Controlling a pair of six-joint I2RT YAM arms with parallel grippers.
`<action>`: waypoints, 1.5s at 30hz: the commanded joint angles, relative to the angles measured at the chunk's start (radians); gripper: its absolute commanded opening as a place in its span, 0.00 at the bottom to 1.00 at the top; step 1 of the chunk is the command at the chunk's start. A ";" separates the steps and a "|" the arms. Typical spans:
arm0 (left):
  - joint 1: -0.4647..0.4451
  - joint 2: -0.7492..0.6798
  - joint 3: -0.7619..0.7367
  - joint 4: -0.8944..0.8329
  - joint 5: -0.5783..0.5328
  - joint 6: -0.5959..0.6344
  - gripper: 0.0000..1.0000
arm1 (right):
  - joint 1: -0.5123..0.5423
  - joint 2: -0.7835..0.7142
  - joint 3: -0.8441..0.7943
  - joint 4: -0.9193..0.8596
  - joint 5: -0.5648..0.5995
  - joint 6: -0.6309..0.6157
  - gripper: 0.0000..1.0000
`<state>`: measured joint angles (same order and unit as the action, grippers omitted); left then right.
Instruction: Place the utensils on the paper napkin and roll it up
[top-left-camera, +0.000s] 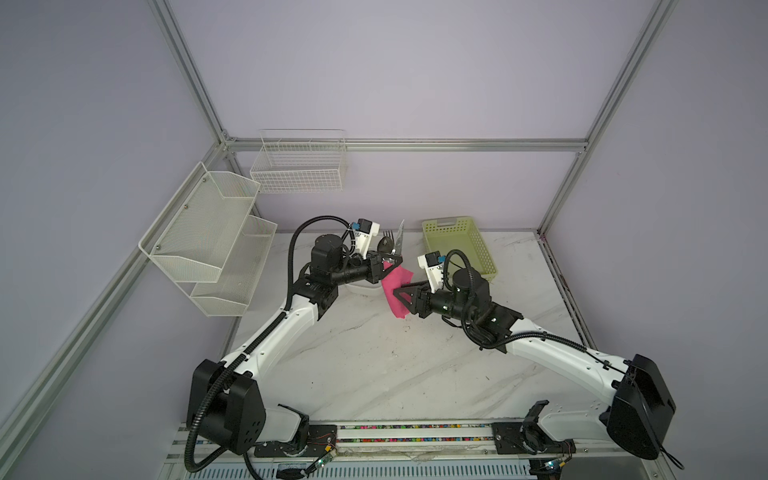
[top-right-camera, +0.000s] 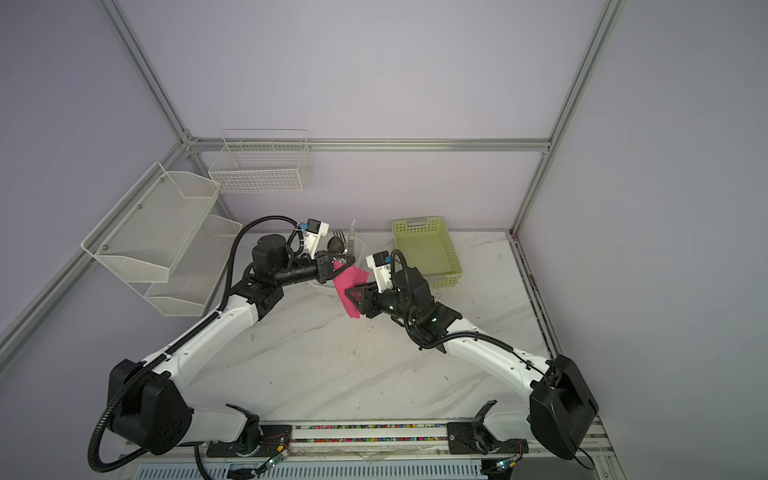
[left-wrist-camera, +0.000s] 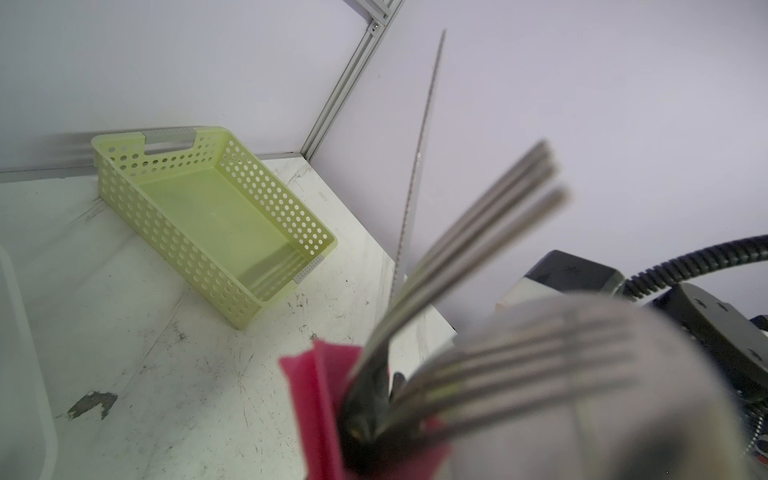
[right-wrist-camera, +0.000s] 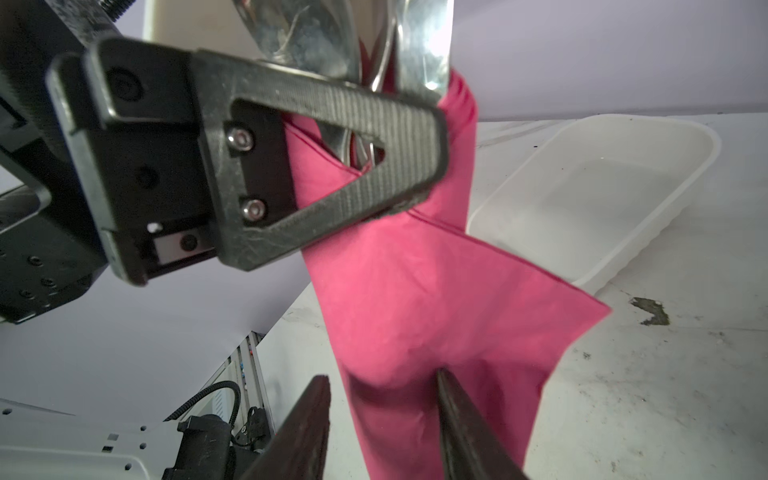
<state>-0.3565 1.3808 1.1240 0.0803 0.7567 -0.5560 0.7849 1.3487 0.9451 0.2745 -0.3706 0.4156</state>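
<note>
The pink paper napkin (top-left-camera: 397, 293) (top-right-camera: 350, 287) (right-wrist-camera: 415, 299) hangs wrapped around the utensils, lifted off the table. My left gripper (top-left-camera: 390, 262) (top-right-camera: 343, 262) is shut on its upper end. Above that grip stick out a fork head (top-left-camera: 387, 235) (left-wrist-camera: 498, 199), a spoon bowl (top-left-camera: 381, 246) (right-wrist-camera: 303, 37) and a thin knife blade (top-left-camera: 400, 239) (left-wrist-camera: 419, 158). The handles are hidden inside the napkin (left-wrist-camera: 320, 407). My right gripper (top-left-camera: 397, 293) (right-wrist-camera: 382, 395) is open around the lower part of the roll. One of its fingers (right-wrist-camera: 446, 386) touches the paper. The other stands apart from it.
A white tub (top-left-camera: 360, 287) (right-wrist-camera: 582, 187) sits on the marble table below the grippers. A green perforated basket (top-left-camera: 461, 245) (left-wrist-camera: 216, 216) lies at the back right. White mesh shelves (top-left-camera: 208, 237) and a wire basket (top-left-camera: 299, 166) hang on the left and back walls.
</note>
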 joint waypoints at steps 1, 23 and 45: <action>0.000 -0.026 0.102 0.122 0.056 -0.036 0.00 | 0.000 0.015 0.009 0.095 -0.059 0.011 0.45; -0.001 -0.032 0.083 0.261 0.160 -0.141 0.00 | -0.020 -0.035 -0.032 0.142 -0.062 0.008 0.54; -0.002 -0.003 0.072 0.417 0.204 -0.264 0.00 | -0.046 0.015 -0.036 0.377 -0.340 0.115 0.63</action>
<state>-0.3519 1.3815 1.1236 0.3733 0.9466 -0.7815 0.7311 1.3487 0.8921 0.5709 -0.6201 0.5022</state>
